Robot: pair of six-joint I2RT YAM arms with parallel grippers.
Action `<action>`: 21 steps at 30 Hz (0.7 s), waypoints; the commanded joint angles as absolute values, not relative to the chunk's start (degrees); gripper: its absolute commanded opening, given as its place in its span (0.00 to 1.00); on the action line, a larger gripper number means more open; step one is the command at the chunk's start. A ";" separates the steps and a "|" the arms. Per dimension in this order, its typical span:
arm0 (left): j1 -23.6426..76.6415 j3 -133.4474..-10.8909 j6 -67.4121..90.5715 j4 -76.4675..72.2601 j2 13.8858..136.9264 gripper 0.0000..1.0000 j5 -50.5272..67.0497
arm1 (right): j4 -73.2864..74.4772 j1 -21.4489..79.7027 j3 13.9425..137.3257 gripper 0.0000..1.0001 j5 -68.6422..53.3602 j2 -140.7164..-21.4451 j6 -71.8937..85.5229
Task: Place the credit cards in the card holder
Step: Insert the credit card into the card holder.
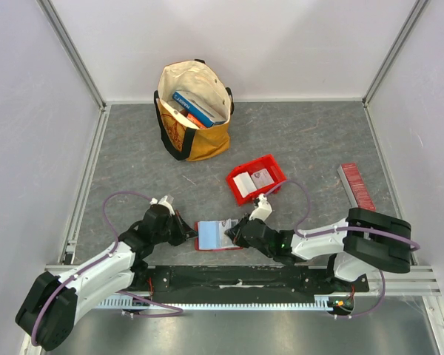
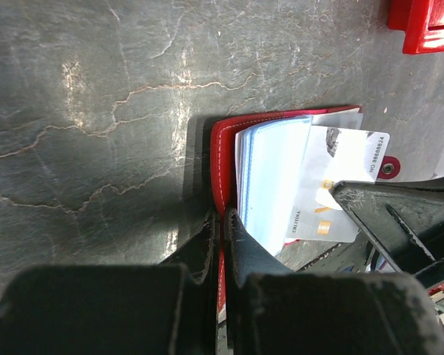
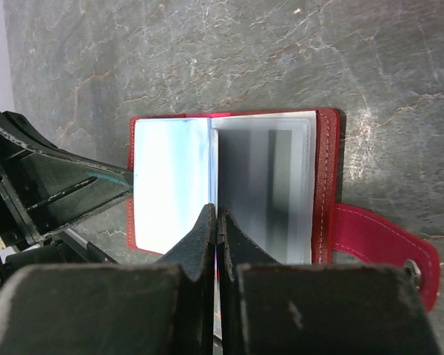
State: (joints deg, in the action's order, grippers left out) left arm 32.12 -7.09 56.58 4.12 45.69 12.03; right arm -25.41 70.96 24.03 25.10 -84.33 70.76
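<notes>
Evidently the wallet (image 1: 217, 235) lies open near the table's (image 1: 303, 140) front edge, between both arms. To keep it flat, the left gripper (image 2: 222, 240) pinches its red cover. The right gripper (image 3: 216, 222), jaws pressed together, seems to nip a card (image 2: 340, 174) for sliding in. More cards (image 1: 253, 180) wait in the bin (image 1: 276, 167).
</notes>
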 commanded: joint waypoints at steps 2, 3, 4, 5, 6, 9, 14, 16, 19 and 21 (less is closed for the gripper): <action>32.17 -6.59 57.92 2.64 45.44 0.02 11.07 | -28.47 70.66 25.49 0.00 24.26 -87.18 71.10; 32.25 -6.59 57.92 2.64 45.35 0.02 10.90 | -28.91 70.75 25.49 0.00 24.00 -87.45 71.02; 32.26 -6.50 58.01 2.55 45.44 0.02 10.90 | -29.61 70.66 25.40 0.00 23.65 -87.71 70.84; 32.26 -6.42 58.01 2.46 45.44 0.02 10.90 | -30.40 70.66 25.31 0.00 23.29 -87.89 70.84; 32.17 -6.42 58.09 2.37 45.53 0.02 10.99 | -31.02 70.66 25.23 0.00 23.20 -87.98 70.75; 32.17 -6.42 58.10 2.37 45.62 0.02 10.90 | -32.07 70.66 24.88 0.00 22.94 -87.98 70.66; 32.17 -6.42 58.10 2.55 45.70 0.02 10.81 | -33.93 70.66 23.73 0.00 23.73 -85.96 69.96; 32.17 -6.50 58.01 2.81 45.70 0.02 10.72 | -32.96 70.66 23.56 0.00 25.04 -84.91 69.96; 32.17 -6.50 57.92 2.90 45.62 0.02 10.55 | -30.77 70.66 23.47 0.00 26.54 -83.50 70.14; 32.17 -6.50 57.92 2.90 45.70 0.02 10.55 | -30.50 70.66 23.03 0.00 26.98 -82.88 70.40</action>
